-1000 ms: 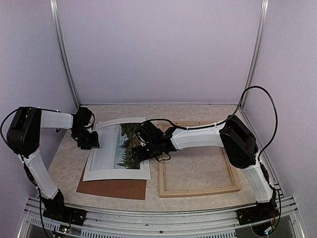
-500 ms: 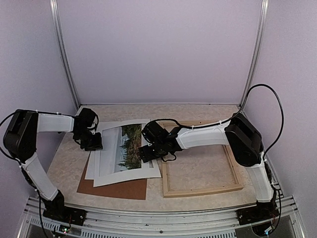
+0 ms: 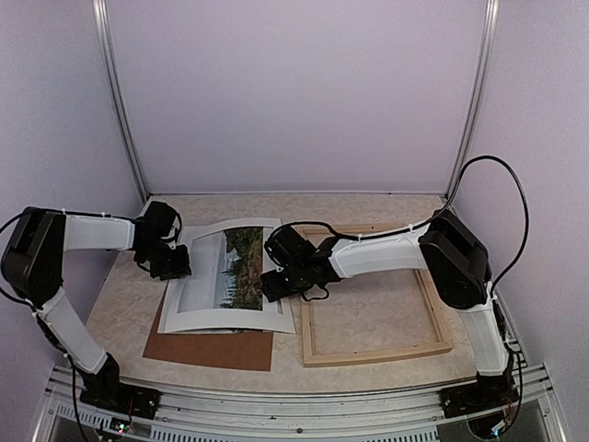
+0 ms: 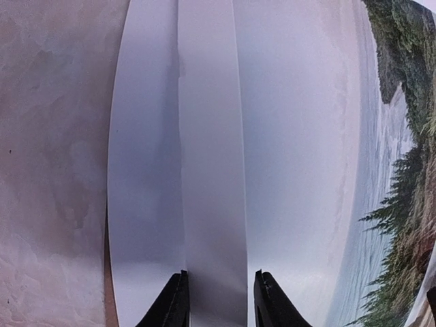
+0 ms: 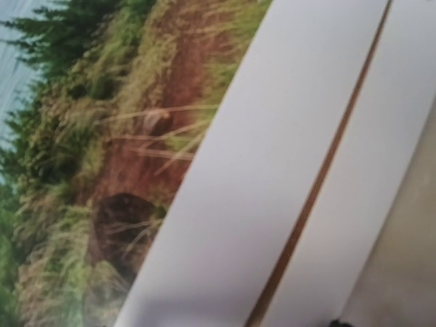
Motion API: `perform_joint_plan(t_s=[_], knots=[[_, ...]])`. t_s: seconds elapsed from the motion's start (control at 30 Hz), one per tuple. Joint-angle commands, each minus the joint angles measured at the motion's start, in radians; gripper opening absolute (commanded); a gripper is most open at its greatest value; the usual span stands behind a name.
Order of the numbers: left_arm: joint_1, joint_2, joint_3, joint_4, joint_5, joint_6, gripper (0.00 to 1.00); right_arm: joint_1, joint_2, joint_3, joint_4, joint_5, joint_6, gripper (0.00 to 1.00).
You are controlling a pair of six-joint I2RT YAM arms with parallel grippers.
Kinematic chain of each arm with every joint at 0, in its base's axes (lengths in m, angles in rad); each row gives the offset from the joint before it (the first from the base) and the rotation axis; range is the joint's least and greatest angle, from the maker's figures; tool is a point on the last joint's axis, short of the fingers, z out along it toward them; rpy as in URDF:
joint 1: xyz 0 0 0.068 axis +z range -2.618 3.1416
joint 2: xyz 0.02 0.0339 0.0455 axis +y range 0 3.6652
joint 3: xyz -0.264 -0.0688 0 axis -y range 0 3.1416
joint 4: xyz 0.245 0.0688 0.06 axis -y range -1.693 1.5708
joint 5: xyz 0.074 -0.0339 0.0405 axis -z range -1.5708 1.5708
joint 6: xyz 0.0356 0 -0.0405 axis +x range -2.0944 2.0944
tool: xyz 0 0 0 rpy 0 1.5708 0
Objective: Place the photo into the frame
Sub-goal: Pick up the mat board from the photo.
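The photo [image 3: 230,272], dark trees inside a loose, wide white mat, lies on the table left of centre. The mat's near edge bows up slightly. The pale wooden frame [image 3: 368,354] lies flat to its right, and a narrow strip of table separates the mat from the frame's left rail. My left gripper [image 3: 173,265] is on the mat's left border. In the left wrist view its black fingertips [image 4: 174,303] stand a little apart, with a raised white strip of the mat [image 4: 300,136] between them. My right gripper [image 3: 276,284] rests on the mat's right border. Its fingers are hidden in the right wrist view, which shows the photo [image 5: 102,136] and mat close up.
A brown backing board [image 3: 207,348] lies under the photo's near edge and sticks out toward me. The bare speckled tabletop [image 4: 54,170] lies left of the photo. Pale walls and two metal posts close in the back and sides.
The loose white mat over the photo swung and slid a little to the right, then squared up again, bowing at its near edge. Both grippers moved right with it. The frame shifted slightly right.
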Motion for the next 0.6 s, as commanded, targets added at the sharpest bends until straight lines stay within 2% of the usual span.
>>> perform_joint_plan(t_s=[0.0,0.33,0.57], knots=[[-0.011,-0.038,-0.027,0.066,0.031,-0.032,0.30,-0.012,-0.014,-0.040,-0.058,-0.011,0.018,0.68],[-0.038,-0.064,-0.025,0.064,-0.026,-0.036,0.20,-0.013,-0.012,-0.040,-0.058,-0.026,0.012,0.68],[-0.044,-0.106,-0.020,0.039,-0.071,-0.029,0.18,-0.030,-0.050,-0.038,-0.066,-0.037,-0.005,0.76]])
